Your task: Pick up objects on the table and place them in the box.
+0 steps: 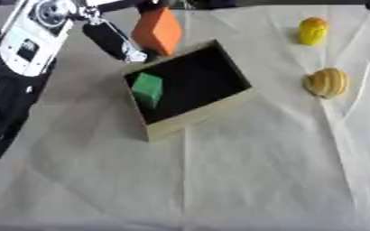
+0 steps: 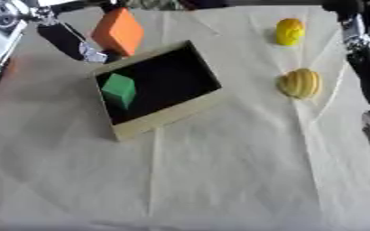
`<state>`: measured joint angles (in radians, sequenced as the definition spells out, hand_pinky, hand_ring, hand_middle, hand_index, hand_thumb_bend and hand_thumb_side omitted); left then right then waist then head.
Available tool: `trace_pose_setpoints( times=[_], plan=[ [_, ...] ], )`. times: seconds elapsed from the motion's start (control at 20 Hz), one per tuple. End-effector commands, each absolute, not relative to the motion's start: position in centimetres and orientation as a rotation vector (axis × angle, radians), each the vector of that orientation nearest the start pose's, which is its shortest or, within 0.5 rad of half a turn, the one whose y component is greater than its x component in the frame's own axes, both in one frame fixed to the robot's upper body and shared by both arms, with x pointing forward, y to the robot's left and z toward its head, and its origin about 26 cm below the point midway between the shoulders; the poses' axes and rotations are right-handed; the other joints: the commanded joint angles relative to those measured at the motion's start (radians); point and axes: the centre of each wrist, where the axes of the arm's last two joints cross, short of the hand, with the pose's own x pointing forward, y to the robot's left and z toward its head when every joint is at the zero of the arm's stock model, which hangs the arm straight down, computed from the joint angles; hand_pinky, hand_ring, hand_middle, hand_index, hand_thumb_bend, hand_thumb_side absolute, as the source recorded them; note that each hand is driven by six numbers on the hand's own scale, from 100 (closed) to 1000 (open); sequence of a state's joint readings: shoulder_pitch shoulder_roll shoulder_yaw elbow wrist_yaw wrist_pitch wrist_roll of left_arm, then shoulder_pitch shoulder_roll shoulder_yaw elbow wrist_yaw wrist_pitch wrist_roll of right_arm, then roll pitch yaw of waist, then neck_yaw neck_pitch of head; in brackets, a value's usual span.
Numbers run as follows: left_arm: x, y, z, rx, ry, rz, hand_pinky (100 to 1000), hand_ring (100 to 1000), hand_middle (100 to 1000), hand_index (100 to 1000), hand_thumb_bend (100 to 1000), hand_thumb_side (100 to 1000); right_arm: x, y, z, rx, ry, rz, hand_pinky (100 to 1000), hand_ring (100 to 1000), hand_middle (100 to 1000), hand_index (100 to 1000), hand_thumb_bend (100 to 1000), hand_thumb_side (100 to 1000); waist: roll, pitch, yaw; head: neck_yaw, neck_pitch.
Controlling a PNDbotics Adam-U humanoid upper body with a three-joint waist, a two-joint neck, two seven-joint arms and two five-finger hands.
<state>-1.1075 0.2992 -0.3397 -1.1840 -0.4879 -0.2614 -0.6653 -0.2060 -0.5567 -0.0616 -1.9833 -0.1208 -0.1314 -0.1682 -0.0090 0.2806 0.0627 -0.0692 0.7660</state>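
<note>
While the left hand (image 1: 117,38) reaches in from the upper left, its fingers pinch an orange block (image 1: 158,30) above the box (image 1: 200,115) rim.

An orange block (image 1: 158,30) is held tilted between the fingers (image 1: 113,40) of the left hand (image 1: 109,38), just above the far left corner of the box (image 1: 200,115). The box is shallow, tan-walled and dark inside, set askew just below the fingers. A green block (image 1: 148,89) lies inside it, near its left wall. A yellow ribbed object (image 1: 327,82) and a smaller yellow object (image 1: 312,30) are seen well apart from the fingers, to the right.
</note>
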Motion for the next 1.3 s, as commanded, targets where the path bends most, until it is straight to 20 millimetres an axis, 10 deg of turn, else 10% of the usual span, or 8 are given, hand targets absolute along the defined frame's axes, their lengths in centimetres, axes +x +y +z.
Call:
trace_pose_setpoints(
  times=[0.05, 0.6, 1.0, 1.3],
  plan=[
    [45.9, 12.5, 28.1, 0.390, -1.790, -1.905, 756, 682, 573, 682, 100, 140, 28.8, -31.6, 21.5, -0.330, -2.372, 0.312, 921, 777, 693, 780, 100, 656, -0.015, -0.001, -0.010, 0.013, 0.004],
    [48.5, 13.7, 24.0, 0.479, -1.670, -1.964, 805, 763, 676, 830, 269, 363, 29.0, -31.3, 21.8, -0.314, -2.377, 0.304, 923, 777, 692, 779, 100, 662, -0.001, 0.017, -0.028, 0.017, 0.004],
    [48.6, 14.0, 24.5, 0.541, -1.691, -1.979, 838, 834, 762, 995, 478, 583, 28.9, -31.2, 21.5, -0.313, -2.365, 0.296, 924, 776, 691, 778, 100, 667, 0.002, 0.022, -0.033, 0.018, 0.004],
    [48.0, 14.0, 26.8, 0.543, -1.817, -1.896, 836, 825, 746, 970, 442, 528, 28.8, -31.3, 21.2, -0.321, -2.347, 0.295, 925, 773, 690, 778, 100, 668, 0.005, 0.017, -0.029, 0.021, 0.004]
  ],
)
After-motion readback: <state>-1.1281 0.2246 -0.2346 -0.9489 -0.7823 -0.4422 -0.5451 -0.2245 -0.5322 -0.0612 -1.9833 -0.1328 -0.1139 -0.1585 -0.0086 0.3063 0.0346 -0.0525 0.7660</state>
